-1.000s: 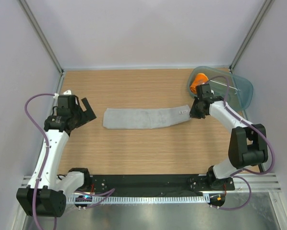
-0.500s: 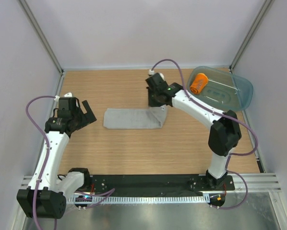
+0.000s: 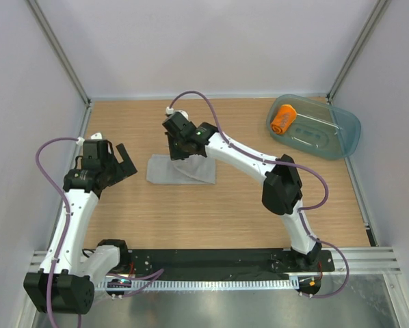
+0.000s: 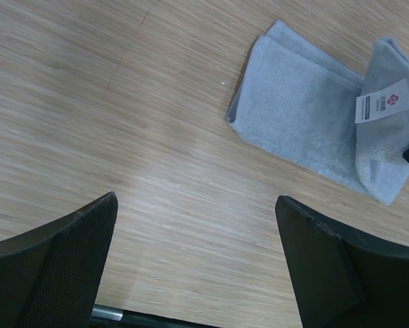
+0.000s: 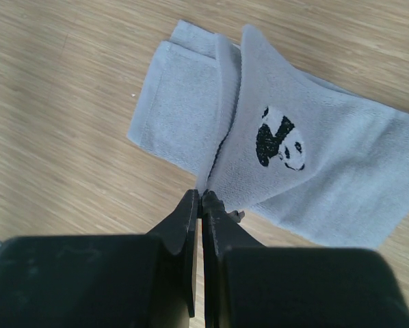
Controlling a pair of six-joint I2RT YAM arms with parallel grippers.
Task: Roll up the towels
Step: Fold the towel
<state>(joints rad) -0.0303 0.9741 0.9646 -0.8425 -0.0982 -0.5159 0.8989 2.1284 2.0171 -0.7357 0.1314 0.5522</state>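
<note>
Slip risk: right gripper (image 5: 202,199) jaws pinch thin edge of grey towel (image 5: 327,164); fold ahead could flop open; left gripper (image 4: 196,205) jaws spread, empty.

The flat towel (image 3: 169,172) lay on the table (image 3: 225,219), one end doubled back over the rest of it. The right gripper (image 3: 187,154) stood over the flat towel's rear edge, with a fold of the cloth pinched between its fingertips. Its arm ran off to the towel's right and back toward the near edge of the table. The left gripper (image 3: 127,158) hung just left of the flat towel, apart from it, above bare table. Well to the right of the flat towel and somewhat behind it sat the tub (image 3: 341,140), in the table's far right corner. The rolled towel (image 3: 283,118) lay inside the tub, at the end nearer the flat towel.
</note>
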